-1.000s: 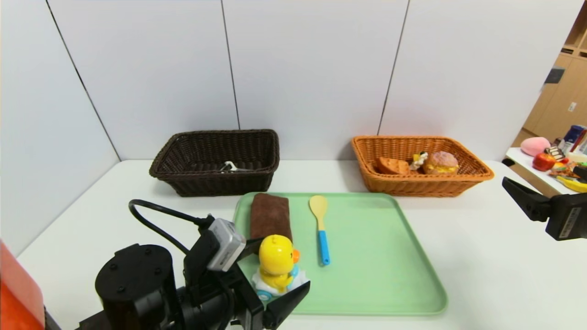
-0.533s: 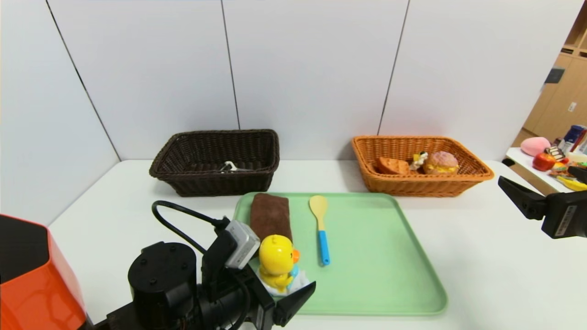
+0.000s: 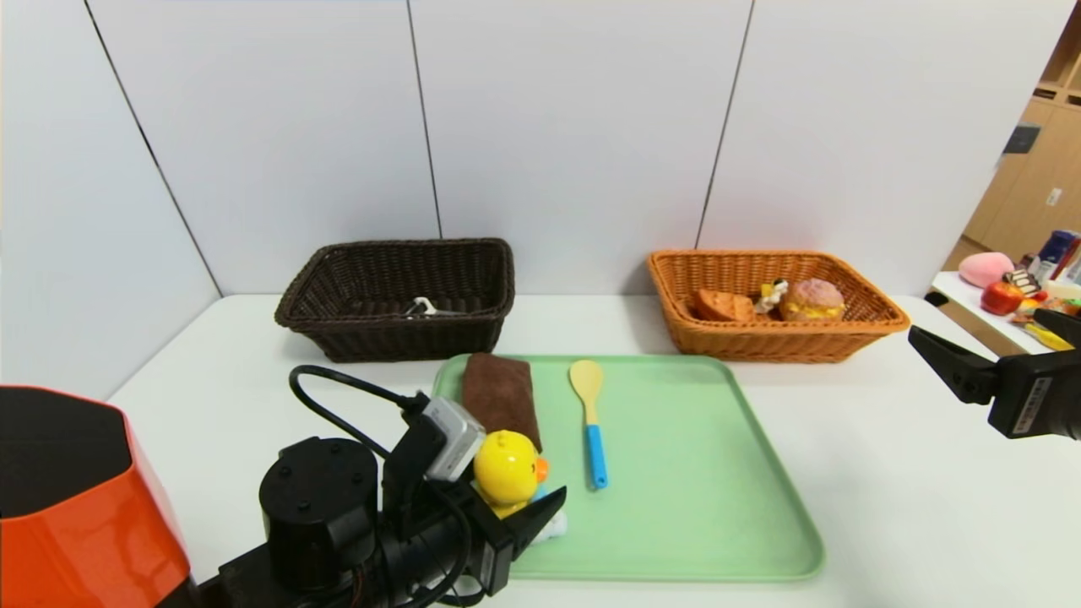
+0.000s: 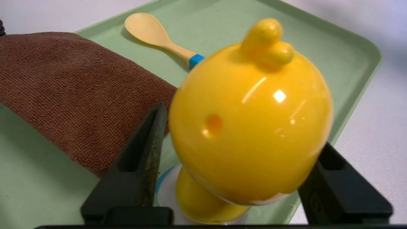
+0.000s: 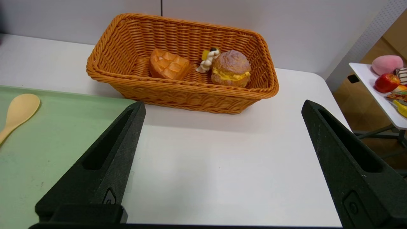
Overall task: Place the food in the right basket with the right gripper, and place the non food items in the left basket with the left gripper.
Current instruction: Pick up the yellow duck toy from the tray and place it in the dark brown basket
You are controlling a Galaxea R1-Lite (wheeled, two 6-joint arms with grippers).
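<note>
The left gripper (image 3: 515,515) is at the near left corner of the green tray (image 3: 718,507), its fingers (image 4: 140,165) on both sides of the yellow duck (image 4: 251,127); the grip is still closing, not yet clenched. Beside the duck lie the brown towel (image 3: 500,397) and spoon (image 3: 591,418). The right gripper (image 5: 222,165) hangs released near the orange basket (image 5: 178,92), which holds the waffle (image 5: 168,65) and bun (image 5: 230,68).

The yellow duck toy (image 3: 507,469) stands on its white wheeled base at lower centre of the head view, its round head leaning toward the left gripper (image 3: 528,517), whose black fingers flank it; the folded brown towel (image 3: 500,397) lies just behind it; the yellow spoon (image 3: 590,417) with blue handle lies to its right, bowl pointing up the frame; the peeler (image 3: 425,308) rests inside the dark left basket (image 3: 397,325), upper left; the waffle wedge (image 3: 723,306) and bun (image 3: 812,300) sit in the orange-tan right basket (image 3: 773,338), upper right.
</note>
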